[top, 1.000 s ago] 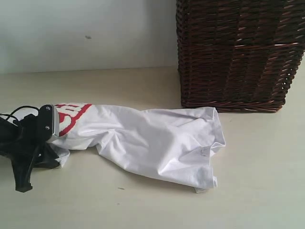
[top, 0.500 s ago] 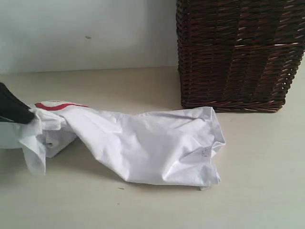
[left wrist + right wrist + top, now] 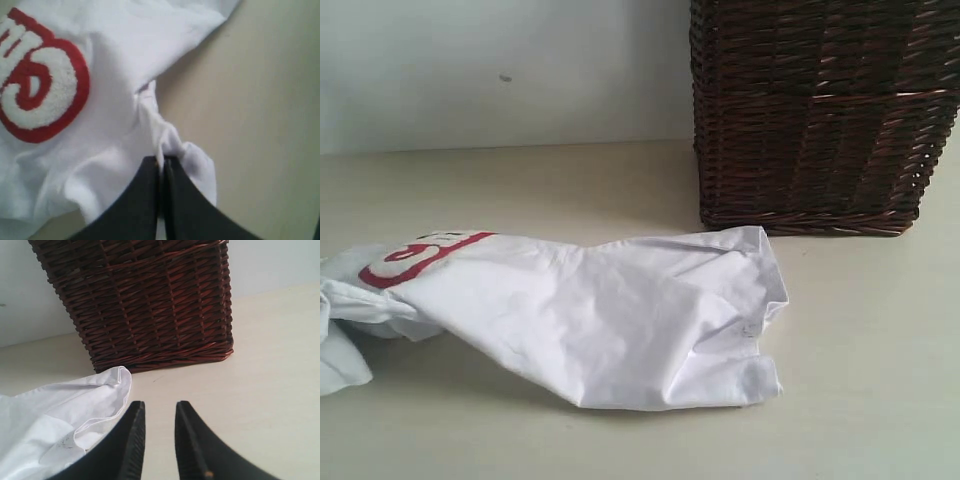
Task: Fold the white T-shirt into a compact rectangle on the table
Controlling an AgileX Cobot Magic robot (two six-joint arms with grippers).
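White T-shirt [image 3: 600, 310] runs off-frame — left jaws pinch it, right jaws empty, slightly parted.

Illumination is soft, even and diffuse — no glare. The white T-shirt [image 3: 620, 320] casts a faint shadow on the table [image 3: 860, 400] along its near edge. Exterior view is sharp; the wicker basket [image 3: 820, 110] reads dark. Left wrist view is blurred — cloth and lettering lack fine detail.

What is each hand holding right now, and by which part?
Left hand pinches the white T-shirt by a bunched fold at its edge, near the red-outlined lettering. Right hand is only slightly parted, holding nothing.
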